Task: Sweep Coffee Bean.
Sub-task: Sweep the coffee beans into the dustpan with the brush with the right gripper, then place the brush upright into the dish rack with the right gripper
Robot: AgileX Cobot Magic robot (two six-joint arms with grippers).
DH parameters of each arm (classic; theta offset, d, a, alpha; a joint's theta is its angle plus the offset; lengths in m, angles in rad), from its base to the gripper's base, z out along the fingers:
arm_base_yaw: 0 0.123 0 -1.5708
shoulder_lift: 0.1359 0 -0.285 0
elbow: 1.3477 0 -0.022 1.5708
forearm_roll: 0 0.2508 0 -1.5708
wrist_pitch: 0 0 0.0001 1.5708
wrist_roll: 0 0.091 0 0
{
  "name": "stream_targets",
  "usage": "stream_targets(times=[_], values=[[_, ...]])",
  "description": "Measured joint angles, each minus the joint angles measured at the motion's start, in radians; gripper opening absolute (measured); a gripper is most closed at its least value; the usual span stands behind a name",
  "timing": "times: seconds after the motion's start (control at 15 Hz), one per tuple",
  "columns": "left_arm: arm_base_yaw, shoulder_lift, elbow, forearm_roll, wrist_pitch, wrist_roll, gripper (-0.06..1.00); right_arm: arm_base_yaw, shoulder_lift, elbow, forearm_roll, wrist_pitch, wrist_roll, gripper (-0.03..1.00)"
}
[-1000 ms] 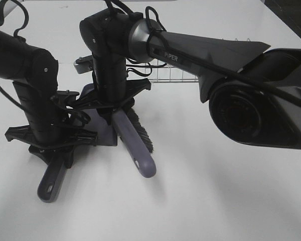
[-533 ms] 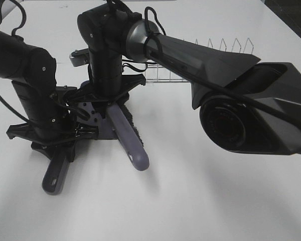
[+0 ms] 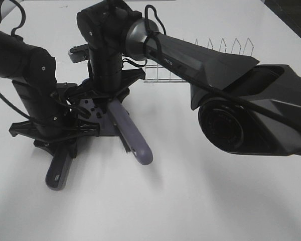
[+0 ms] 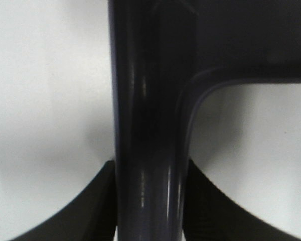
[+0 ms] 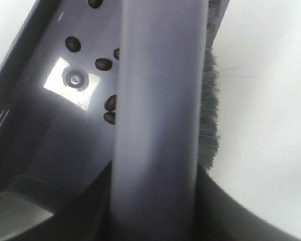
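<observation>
My left gripper (image 3: 57,143) is shut on the purple-grey dustpan's handle (image 3: 56,173), which fills the left wrist view as a dark bar (image 4: 145,125) between the two fingers (image 4: 90,213). The pan (image 3: 98,120) lies flat on the white table. My right gripper (image 3: 110,103) reaches across and is shut on the brush handle (image 3: 133,138). In the right wrist view that handle (image 5: 155,125) runs over the pan (image 5: 60,135), its grey bristles (image 5: 210,125) on the far side. Several coffee beans (image 5: 104,64) lie inside the pan; others may be hidden under the handle.
A wire rack (image 3: 190,55) stands on the table behind the right arm. The right arm's large dark body (image 3: 241,120) hangs over the table's right half. White table (image 3: 190,201) spreads in front of both tools.
The brush has risen slightly over the pan and turned, so its bristles now barely show from above. The dustpan handle and left gripper shifted slightly up-right in the high view.
</observation>
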Motion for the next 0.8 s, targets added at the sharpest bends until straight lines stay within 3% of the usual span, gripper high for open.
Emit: stream_targets(times=[0.13, 0.33, 0.6, 0.8], values=[[-0.004, 0.001, -0.008, -0.001, -0.036, 0.018, 0.35, 0.003, -0.024, 0.003, -0.089, 0.001, -0.026, 0.3], [-0.006, 0.0, -0.014, -0.001, -0.058, 0.03, 0.35, -0.011, -0.039, 0.006, -0.097, 0.002, -0.053, 0.3], [-0.011, 0.003, -0.008, 0.004, 0.019, 0.041, 0.35, -0.066, -0.217, -0.032, -0.085, -0.051, -0.039, 0.3], [-0.012, 0.003, -0.008, 0.004, 0.025, 0.042, 0.35, -0.068, -0.262, 0.088, -0.146, -0.037, -0.047, 0.3]])
